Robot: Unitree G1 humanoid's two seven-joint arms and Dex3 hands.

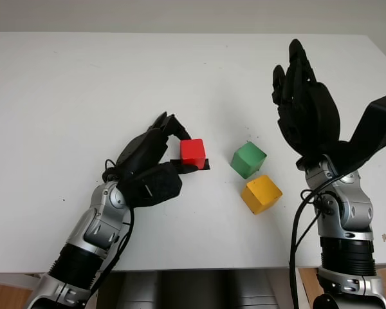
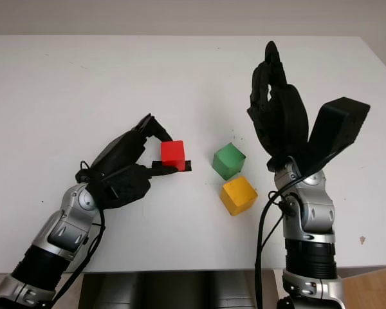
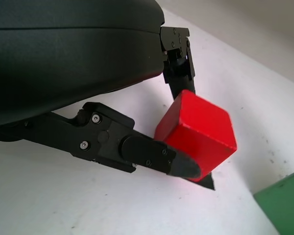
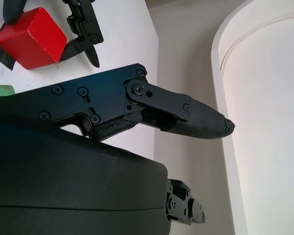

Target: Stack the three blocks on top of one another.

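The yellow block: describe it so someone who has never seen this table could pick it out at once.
On the white table, three small blocks sit near the middle, between the robot's two hands. The yellow block lies nearest the robot, just in front of the green block and close to it, toward the raised, open right hand. Unlike the red block, gripped by the left hand, nothing touches it.

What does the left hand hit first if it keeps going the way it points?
Holding the red block, the left hand points right, toward the green block. That looks first in line, though depth is unclear.
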